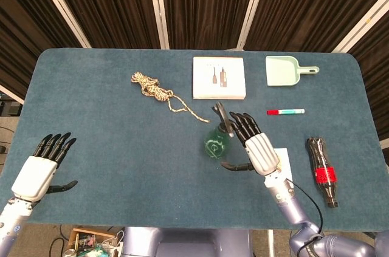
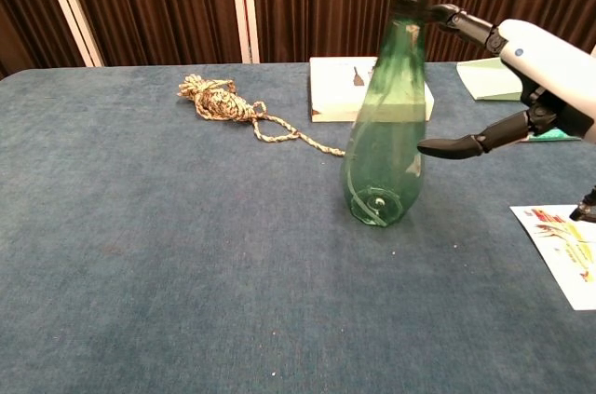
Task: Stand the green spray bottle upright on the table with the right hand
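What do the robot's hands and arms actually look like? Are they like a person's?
Roughly. Each robot hand, left and right, has a white shell on its back and slim black jointed fingers. The right wrist carries a thin black cable, leading into a smooth silvery-lilac arm.

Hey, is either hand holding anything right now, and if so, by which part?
Neither plainly holds anything. The right hand is spread beside the upright green spray bottle, fingertips near its neck; contact cannot be told. The left hand is open.
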